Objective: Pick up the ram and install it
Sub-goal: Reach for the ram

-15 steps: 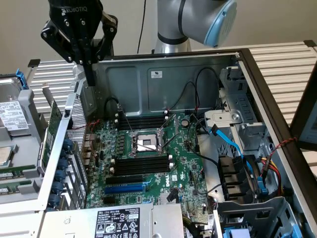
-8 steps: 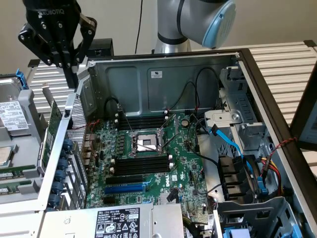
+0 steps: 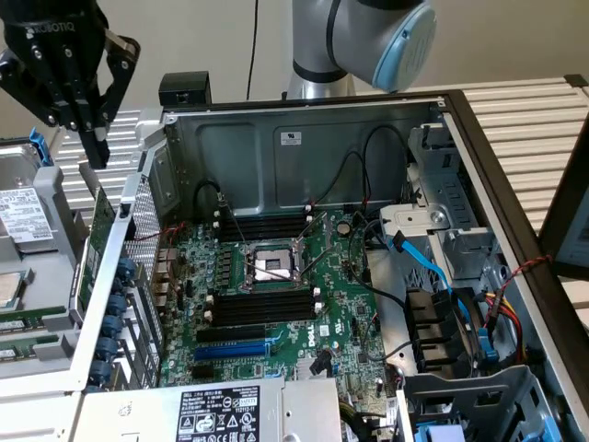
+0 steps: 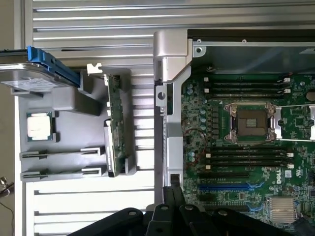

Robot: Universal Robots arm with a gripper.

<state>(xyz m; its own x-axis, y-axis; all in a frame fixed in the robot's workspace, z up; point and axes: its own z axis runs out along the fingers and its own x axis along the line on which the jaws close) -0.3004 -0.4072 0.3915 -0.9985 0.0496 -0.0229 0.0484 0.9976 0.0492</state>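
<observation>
Black pincer [image 3: 96, 153] is hovering with fingers together, holding nothing. Thin green ram stick [image 3: 22, 323] is lying in grey plastic tray [image 3: 53, 372]. Probably light, stiff, fragile; looking best gripped by long edges.

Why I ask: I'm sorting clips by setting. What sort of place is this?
Probably a computer-assembly workbench: an open desktop case, motherboard exposed, on a slatted surface, beside a grey tray holding a processor and a hard drive.
</observation>
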